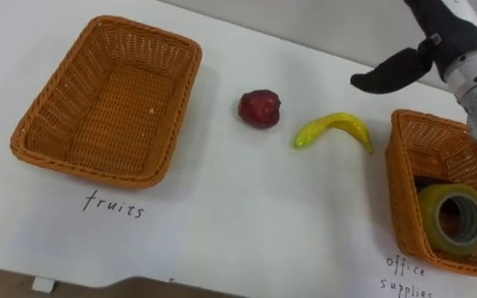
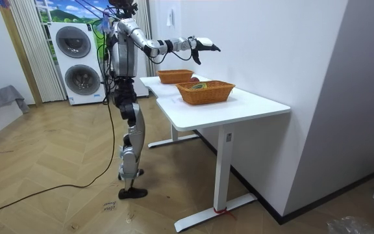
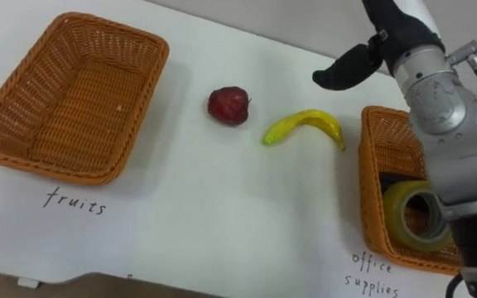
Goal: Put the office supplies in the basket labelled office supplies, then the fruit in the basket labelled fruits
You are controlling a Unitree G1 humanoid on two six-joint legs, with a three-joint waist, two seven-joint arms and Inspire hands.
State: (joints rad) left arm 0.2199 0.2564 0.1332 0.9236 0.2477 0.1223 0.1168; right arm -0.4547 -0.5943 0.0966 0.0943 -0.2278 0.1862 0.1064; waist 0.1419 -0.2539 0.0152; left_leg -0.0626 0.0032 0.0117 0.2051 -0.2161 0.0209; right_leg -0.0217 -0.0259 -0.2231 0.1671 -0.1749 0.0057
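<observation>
A dark red apple [image 1: 259,108] and a yellow banana [image 1: 334,128] lie on the white table [image 1: 222,215], between two wicker baskets. The larger basket [image 1: 180,99] on the left holds nothing. The smaller basket [image 1: 402,186] on the right holds a yellow-green tape roll [image 1: 431,217] with something dark under it. My right hand [image 1: 441,37] hangs open in the air above the far right of the table, beyond the banana and the right basket, holding nothing. In the room view I stand upright at the table's front side with that hand [image 2: 203,45] stretched out over the baskets.
A handwritten label [image 1: 114,204] sits on the table in front of each basket. The table's front edge [image 1: 98,285] runs along the bottom of the eye views. A wall lies behind the table, and stacked washing machines [image 2: 80,62] stand behind me.
</observation>
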